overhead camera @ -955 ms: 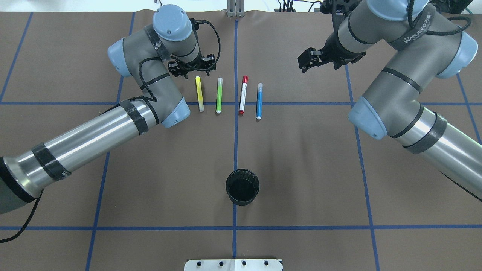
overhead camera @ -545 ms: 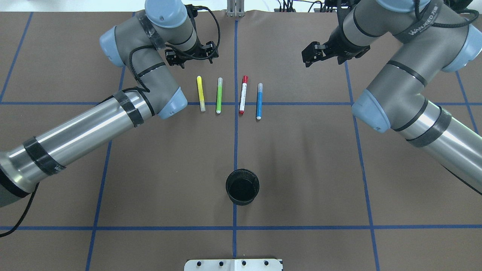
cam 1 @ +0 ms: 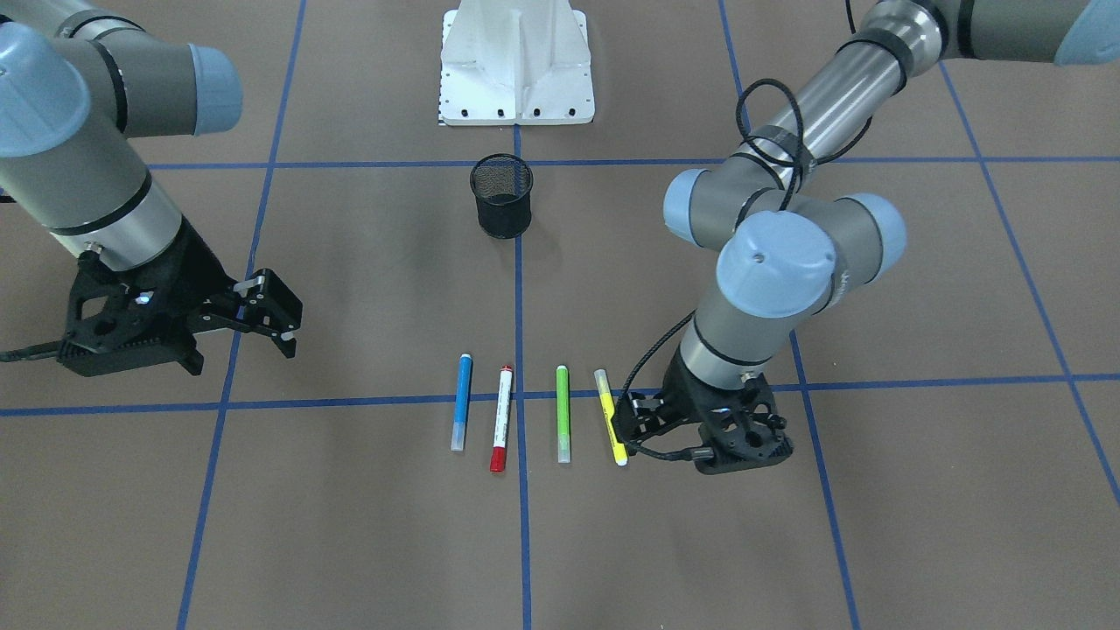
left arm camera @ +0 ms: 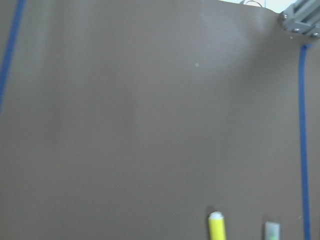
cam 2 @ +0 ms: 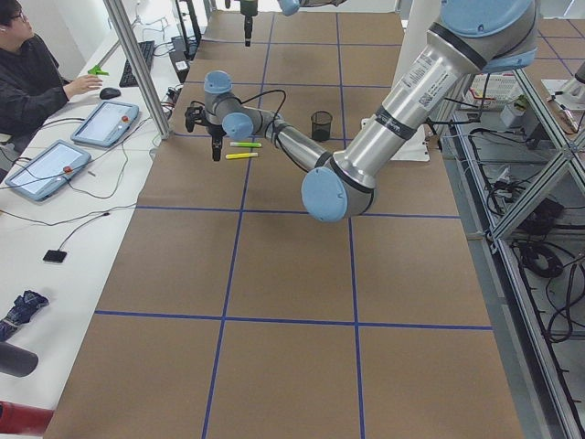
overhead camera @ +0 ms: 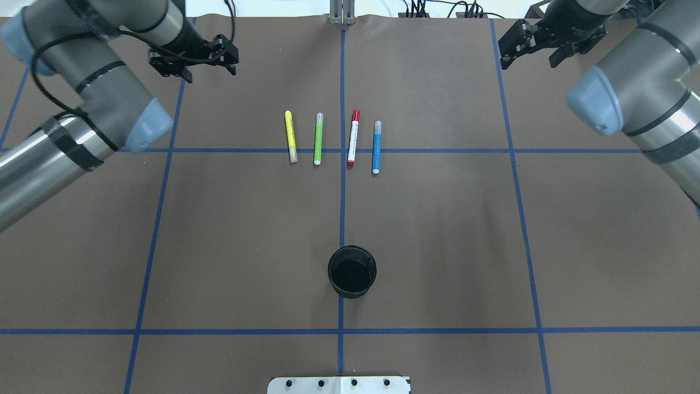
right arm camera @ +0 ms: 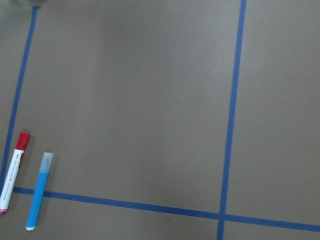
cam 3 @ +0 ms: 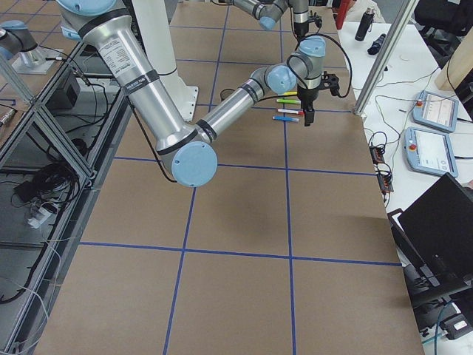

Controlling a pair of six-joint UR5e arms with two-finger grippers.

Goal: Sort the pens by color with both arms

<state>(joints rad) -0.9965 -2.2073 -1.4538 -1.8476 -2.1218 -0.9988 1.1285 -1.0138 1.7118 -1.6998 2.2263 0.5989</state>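
Observation:
Four pens lie side by side across a blue tape line: yellow (overhead camera: 291, 137), lime green (overhead camera: 318, 139), white with a red cap (overhead camera: 353, 138) and blue (overhead camera: 376, 146). My left gripper (overhead camera: 210, 71) hangs open and empty near the table's far edge, well left of the yellow pen. The front-facing view shows that gripper close beside the yellow pen (cam 1: 610, 416) instead. My right gripper (overhead camera: 528, 63) is open and empty at the far right, away from the blue pen (cam 1: 460, 402). The left wrist view catches only the yellow and lime green pens' ends (left arm camera: 216, 227). In the right wrist view the red-capped pen (right arm camera: 13, 170) lies low on the left.
A black mesh cup (overhead camera: 351, 271) stands upright on the centre line, nearer the robot than the pens. The white base plate (overhead camera: 339, 384) is at the near edge. A metal bracket (overhead camera: 342, 13) sits at the far edge. A person (cam 2: 37, 73) sits at a side desk.
Both arms have swung outward and toward the far edge. The left gripper left the yellow pen's far end, and the right one drew back to the far right. The pens stayed put.

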